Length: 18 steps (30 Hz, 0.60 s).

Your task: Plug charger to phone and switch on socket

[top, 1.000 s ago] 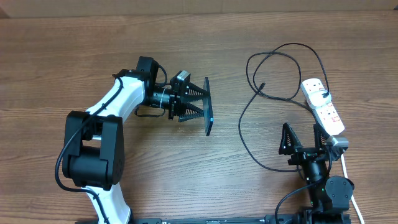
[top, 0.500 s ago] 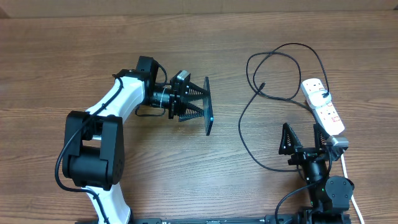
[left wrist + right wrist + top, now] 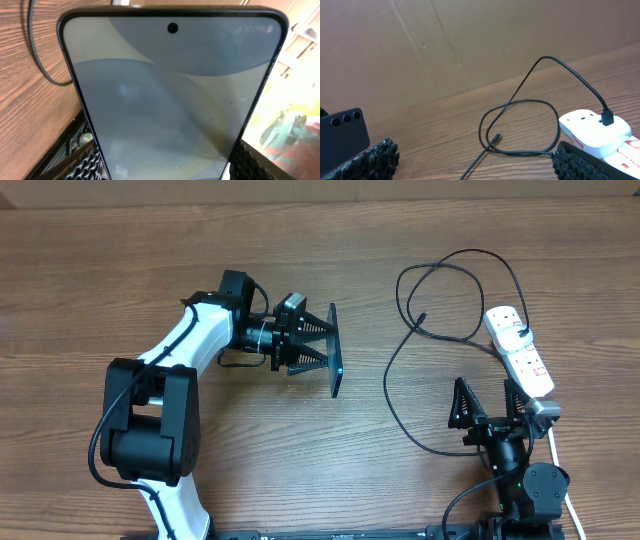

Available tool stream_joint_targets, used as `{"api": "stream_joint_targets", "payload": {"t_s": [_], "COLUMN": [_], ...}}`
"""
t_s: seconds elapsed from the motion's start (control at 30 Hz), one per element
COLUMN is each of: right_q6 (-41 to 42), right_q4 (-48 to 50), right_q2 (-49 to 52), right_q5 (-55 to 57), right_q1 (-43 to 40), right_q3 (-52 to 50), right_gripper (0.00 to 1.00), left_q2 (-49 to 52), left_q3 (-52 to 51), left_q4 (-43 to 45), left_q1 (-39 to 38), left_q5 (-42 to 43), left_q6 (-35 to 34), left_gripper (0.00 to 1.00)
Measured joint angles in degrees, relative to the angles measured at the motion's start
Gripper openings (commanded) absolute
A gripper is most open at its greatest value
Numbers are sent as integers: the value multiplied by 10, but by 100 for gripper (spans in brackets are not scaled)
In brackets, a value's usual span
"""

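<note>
The left tool [image 3: 322, 344] is clamping the phone [image 3: 335, 352], which is showing only as a thin dark edge from overhead, left of the middle of the wooden surface [image 3: 120, 260]. The left wrist view is showing its lit grey-blue screen [image 3: 170, 100] with a camera hole near the top. Small marks in the screen's upper right corner are too faint to read. The right wrist view is showing the phone's dark back [image 3: 344, 132] with three lenses.

The right tool [image 3: 488, 406] is standing wide apart, gripping nothing, near the socket [image 3: 520, 350]. The charger [image 3: 440, 275] is lying in loops between the phone and the socket. Its plug [image 3: 606, 117] is sitting in the socket's end outlet and its tip [image 3: 496, 137] is lying free. Red print on the socket [image 3: 592, 131] is too small to read.
</note>
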Motion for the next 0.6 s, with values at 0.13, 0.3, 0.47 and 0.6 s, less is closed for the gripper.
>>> {"api": "stream_joint_targets", "payload": {"t_s": [0.13,0.3,0.47,0.6], "right_q6": [0,0,0,0], "right_q4": [0,0,0,0], "right_q2": [0,0,0,0], "right_q5": [0,0,0,0], "right_q1": [0,0,0,0], "right_q3": [0,0,0,0], "right_gripper": [100,100,100,100], "left_q2": [0,0,0,0], "left_q3": [0,0,0,0], "left_q4": [-3,-3,-3,-3], "left_q1": [0,0,0,0], "left_q5": [9,12,14,14], "left_q6": [0,0,0,0], "left_gripper": [45,44,44,44]}}
